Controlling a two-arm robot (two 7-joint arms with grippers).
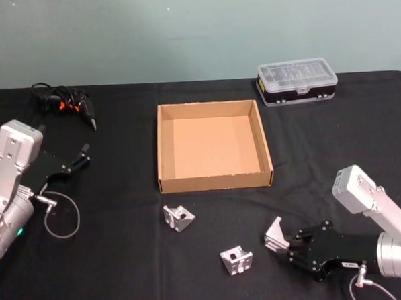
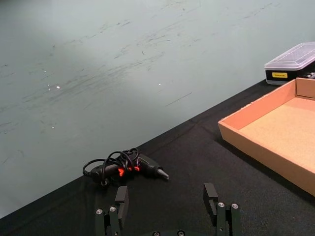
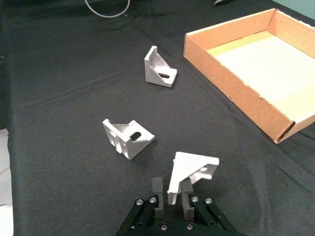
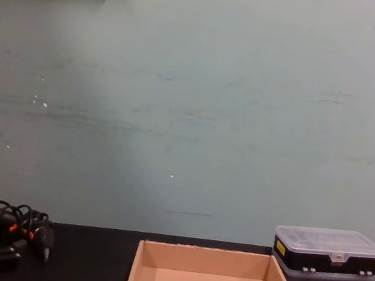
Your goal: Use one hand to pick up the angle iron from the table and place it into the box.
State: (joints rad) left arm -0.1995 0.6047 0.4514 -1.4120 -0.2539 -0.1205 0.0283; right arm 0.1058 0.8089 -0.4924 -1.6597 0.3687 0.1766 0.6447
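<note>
Clear-lidded case (image 1: 297, 82), corded black tool (image 1: 69, 103)

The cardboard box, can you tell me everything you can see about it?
The box is a wide, shallow tray of tan cardboard, roughly square, with four low upright walls and no lid. Its smooth brown floor is bare. It sits flat on the black table, near the middle. A silver angle iron lies just in front of it, not touching, and a black case with a clear lid stands beyond its far right corner, apart.
</note>
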